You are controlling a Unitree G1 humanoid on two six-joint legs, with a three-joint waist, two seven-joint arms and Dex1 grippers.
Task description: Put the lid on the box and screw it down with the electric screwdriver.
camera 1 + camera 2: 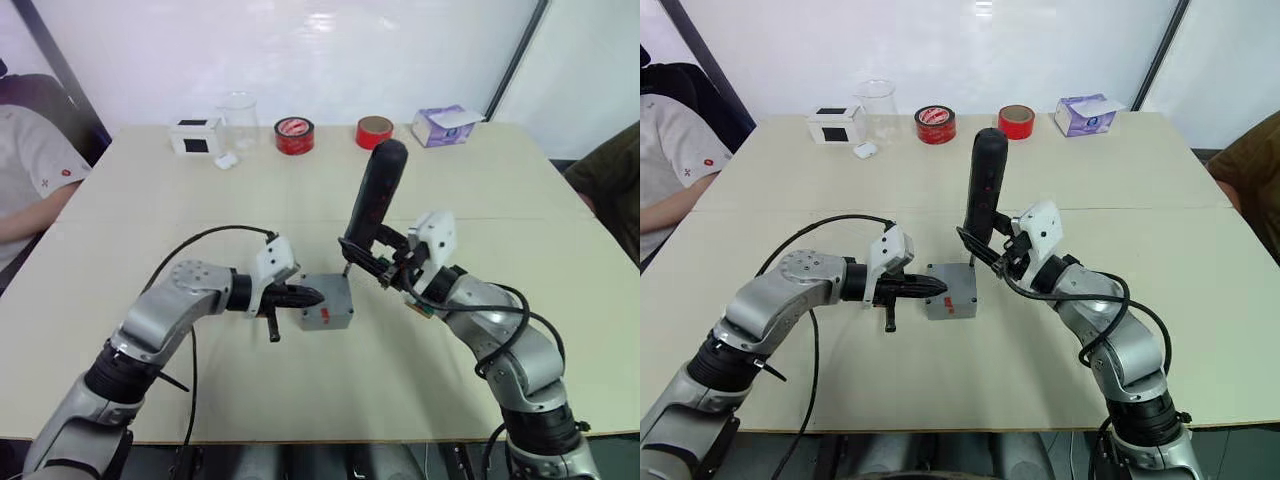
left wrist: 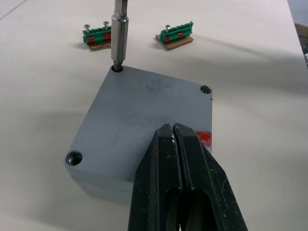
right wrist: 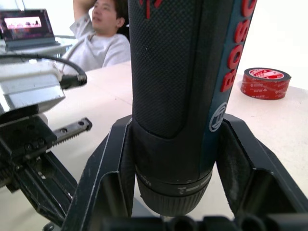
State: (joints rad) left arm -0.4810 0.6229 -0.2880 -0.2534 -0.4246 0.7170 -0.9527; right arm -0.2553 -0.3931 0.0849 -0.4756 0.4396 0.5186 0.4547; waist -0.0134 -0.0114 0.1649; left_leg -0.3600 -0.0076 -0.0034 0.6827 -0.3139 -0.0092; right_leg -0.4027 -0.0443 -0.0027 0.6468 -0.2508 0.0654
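The grey box (image 1: 327, 312) sits mid-table with a red mark on its near side. The grey lid (image 2: 149, 110) lies flat on top of it, with screw holes at the corners. My left gripper (image 1: 308, 296) is shut, and its joined fingertips (image 2: 169, 137) are over the middle of the lid. My right gripper (image 1: 368, 256) is shut on the black electric screwdriver (image 1: 376, 195), which stands nearly upright. The screwdriver's metal bit (image 2: 118, 33) is set in the lid's far corner hole. The screwdriver's body (image 3: 183, 96) sits between the right fingers (image 3: 108, 168).
Two green-and-brown pieces (image 2: 98, 38) (image 2: 175, 37) lie to the right of the box. Along the far edge stand a white-and-black box (image 1: 196, 136), a clear beaker (image 1: 238, 115), two red tape rolls (image 1: 294, 134) (image 1: 375, 131) and a purple tissue box (image 1: 445, 125). People sit at both sides.
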